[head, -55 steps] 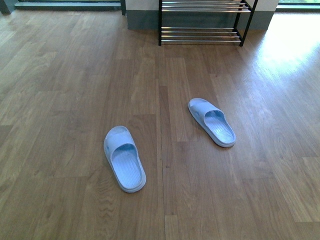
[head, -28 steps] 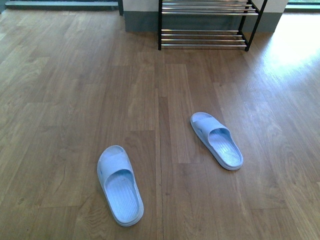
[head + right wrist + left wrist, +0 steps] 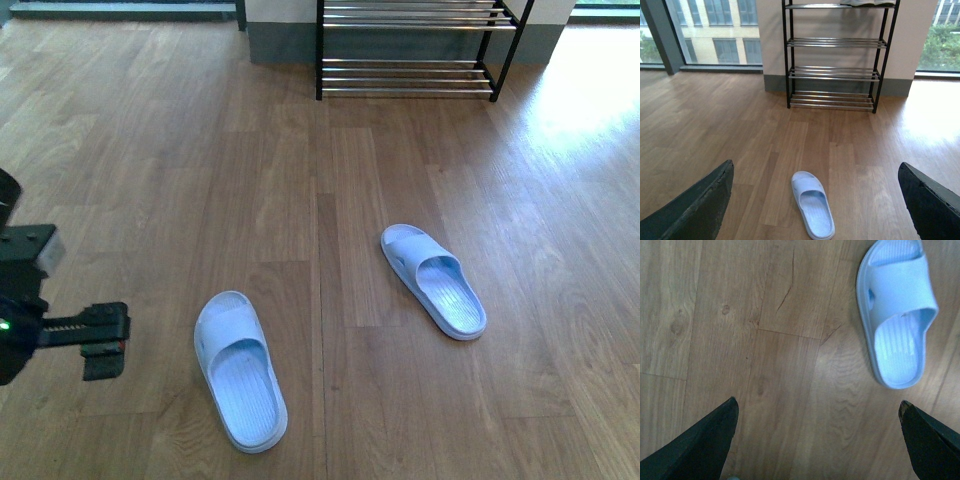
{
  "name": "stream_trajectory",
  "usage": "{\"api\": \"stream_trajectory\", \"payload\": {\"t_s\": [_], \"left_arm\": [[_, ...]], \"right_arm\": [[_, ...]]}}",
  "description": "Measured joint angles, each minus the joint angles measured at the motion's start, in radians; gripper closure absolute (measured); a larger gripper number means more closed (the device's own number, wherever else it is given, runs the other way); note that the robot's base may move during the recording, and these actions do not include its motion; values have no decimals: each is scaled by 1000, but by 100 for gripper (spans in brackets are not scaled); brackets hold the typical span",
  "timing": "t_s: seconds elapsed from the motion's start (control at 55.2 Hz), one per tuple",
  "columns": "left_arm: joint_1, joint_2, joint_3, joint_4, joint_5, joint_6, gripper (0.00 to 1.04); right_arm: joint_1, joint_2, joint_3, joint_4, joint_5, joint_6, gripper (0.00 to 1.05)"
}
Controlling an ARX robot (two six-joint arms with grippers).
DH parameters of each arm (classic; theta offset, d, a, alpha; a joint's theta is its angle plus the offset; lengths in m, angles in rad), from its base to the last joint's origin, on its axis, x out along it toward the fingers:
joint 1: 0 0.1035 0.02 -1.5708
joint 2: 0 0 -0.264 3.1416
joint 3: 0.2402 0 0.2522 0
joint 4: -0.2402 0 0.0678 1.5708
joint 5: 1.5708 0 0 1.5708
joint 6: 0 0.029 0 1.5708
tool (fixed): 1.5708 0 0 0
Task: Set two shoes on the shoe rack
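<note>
The two shoes I see are pale blue slide sandals, flat on the wooden floor. The left slide [image 3: 238, 368] lies near the front and the right slide [image 3: 435, 280] lies further back. The black shoe rack [image 3: 410, 75] with chrome bars stands by the far wall. My left gripper [image 3: 112, 343] is open and empty, to the left of the left slide. In the left wrist view the gripper [image 3: 817, 402] hovers over bare floor with that slide [image 3: 897, 315] off to one side. My right gripper [image 3: 815, 165] is open and empty, facing a slide [image 3: 813, 202] and the rack [image 3: 832, 75]. It is out of the front view.
The rack has several tiers; something with a white sole [image 3: 865, 2] lies on its top shelf. A grey skirting [image 3: 280, 45] and wall run behind the rack. Large windows [image 3: 715, 30] flank it. Wooden floor [image 3: 150, 180] lies between slides and rack.
The front view first shifted, so both slides sit lower in it. Since half a second ago my left arm and open gripper have come into it from the left. The slides have not moved.
</note>
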Motion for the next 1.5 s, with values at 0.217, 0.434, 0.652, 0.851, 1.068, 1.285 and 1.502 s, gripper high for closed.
{"api": "stream_trajectory", "payload": {"t_s": [0.217,0.434,0.652,0.851,1.068,1.285,1.502], "left_arm": [[-37,289,200,45,10,45,9],[-79,529,440,62,37,32,9],[-138,708,625,37,46,74,9],[-121,796,706,106,-109,190,45],[-77,614,549,116,-93,98,103],[-35,213,293,156,-156,31,103],[-29,-208,29,204,-229,31,103]], "right_arm": [[0,0,0,0,0,0,9],[0,0,0,0,0,0,9],[0,0,0,0,0,0,9],[0,0,0,0,0,0,9],[0,0,0,0,0,0,9],[0,0,0,0,0,0,9],[0,0,0,0,0,0,9]]}}
